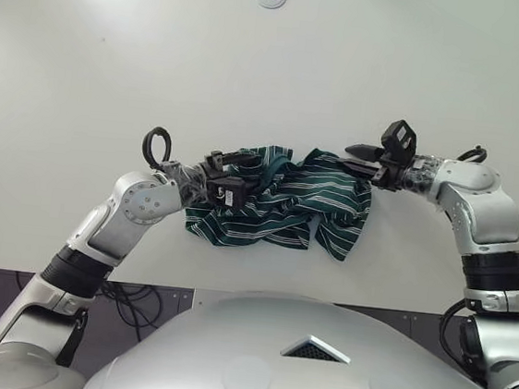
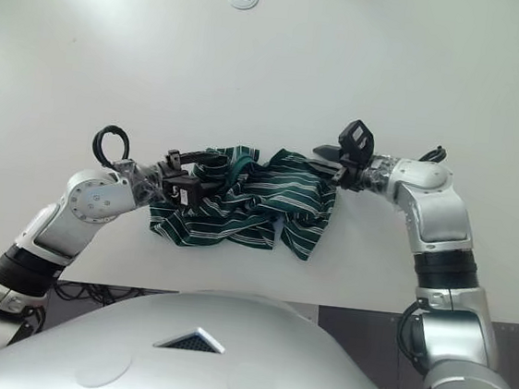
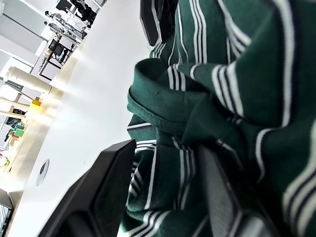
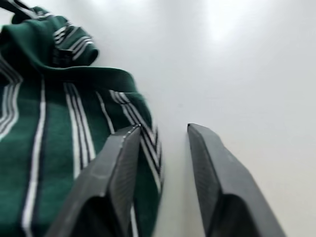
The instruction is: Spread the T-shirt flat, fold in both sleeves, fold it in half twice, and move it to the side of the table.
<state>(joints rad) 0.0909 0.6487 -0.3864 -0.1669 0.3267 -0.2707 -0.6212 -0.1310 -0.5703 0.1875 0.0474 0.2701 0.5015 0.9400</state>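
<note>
Spreading step: green striped T-shirt [image 1: 282, 202] lies bunched at mid-bench [image 1: 116, 59], a pincer at either end.

The left pincer [image 1: 236, 175] is parted with folds of cloth between its fingers. The right pincer [image 1: 360, 157] is also parted, at the hem, with one finger over the fabric. Each should probably close on a single edge layer, not a bundle, then draw outward low over the bench.

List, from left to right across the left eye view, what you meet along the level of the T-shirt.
left pincer → T-shirt, crumpled, green with white stripes → right pincer
</note>
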